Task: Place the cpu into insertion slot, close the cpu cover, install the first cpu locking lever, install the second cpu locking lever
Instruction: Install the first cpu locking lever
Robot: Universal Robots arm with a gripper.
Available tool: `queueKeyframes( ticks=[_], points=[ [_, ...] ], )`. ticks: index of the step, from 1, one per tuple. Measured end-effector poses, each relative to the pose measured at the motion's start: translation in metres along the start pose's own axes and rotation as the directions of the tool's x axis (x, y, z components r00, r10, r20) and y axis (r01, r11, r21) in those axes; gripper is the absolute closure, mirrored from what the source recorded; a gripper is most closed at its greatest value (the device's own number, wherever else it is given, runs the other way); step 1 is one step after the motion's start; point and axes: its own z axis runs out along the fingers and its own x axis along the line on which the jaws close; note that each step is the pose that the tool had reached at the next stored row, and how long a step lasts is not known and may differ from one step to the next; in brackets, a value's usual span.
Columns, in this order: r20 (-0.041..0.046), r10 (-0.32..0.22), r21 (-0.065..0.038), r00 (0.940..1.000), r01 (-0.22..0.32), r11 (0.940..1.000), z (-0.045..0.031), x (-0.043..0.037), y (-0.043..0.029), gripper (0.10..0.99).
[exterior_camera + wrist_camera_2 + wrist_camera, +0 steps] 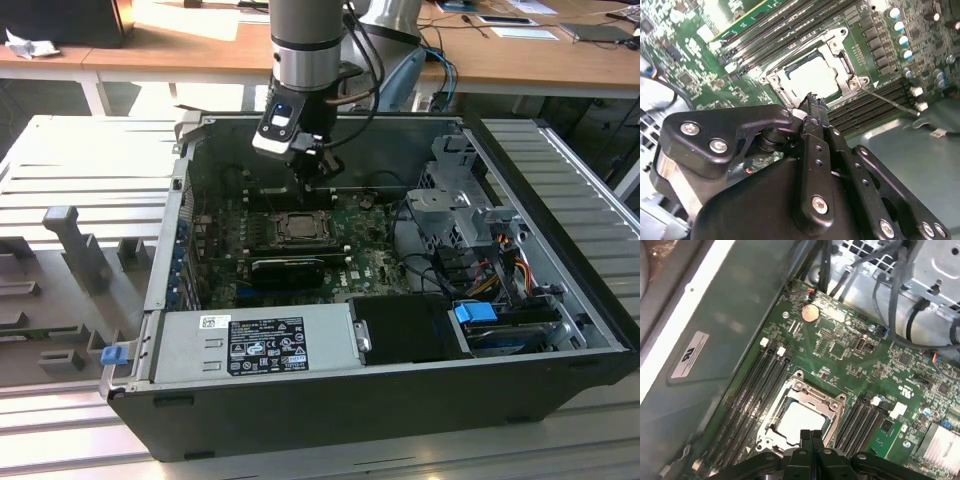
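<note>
No print on the power supply label (pixel 265 347) can be read.

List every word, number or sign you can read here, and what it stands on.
Black label on the power supply: print too small to read.
White sticker beside it: too small to read.
Grey sticker on the case wall: blurred, unreadable.
Motherboard markings: too small to read.
Nothing legible to quote.

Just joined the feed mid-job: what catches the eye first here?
The open computer case stands out, with the arm's gripper low inside it. In both wrist views the silver cpu sits in its socket, framed by the cover, with the shut jaws close by its edge.
</note>
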Motion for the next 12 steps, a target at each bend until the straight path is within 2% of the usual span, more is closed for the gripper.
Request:
queueKeyframes(
  ticks=[2, 4, 6, 7, 8, 10, 12],
  points=[
    [-0.0025, -0.082, -0.002, 0.9967, 0.082, 0.9967, 0.0001, 0.0000, 0.0000, 0.980],
    [-0.0064, -0.201, -0.007, 0.9796, 0.201, 0.9796, 0.0001, 0.0000, 0.0000, 0.980],
    [-0.0079, -0.244, -0.009, 0.9697, 0.244, 0.9697, 0.0002, 0.0000, 0.0000, 0.980],
    [-0.0089, -0.277, -0.011, 0.9608, 0.277, 0.9608, 0.0002, 0.0000, 0.0000, 0.980],
    [-0.0094, -0.293, -0.011, 0.9562, 0.293, 0.9562, 0.0002, 0.0000, 0.0000, 0.980],
    [-0.0109, -0.345, -0.014, 0.9386, 0.345, 0.9386, 0.0002, 0.0000, 0.0000, 0.980],
    [-0.0127, -0.410, -0.017, 0.9118, 0.410, 0.9119, 0.0002, 0.0000, 0.0000, 0.980]
  ],
)
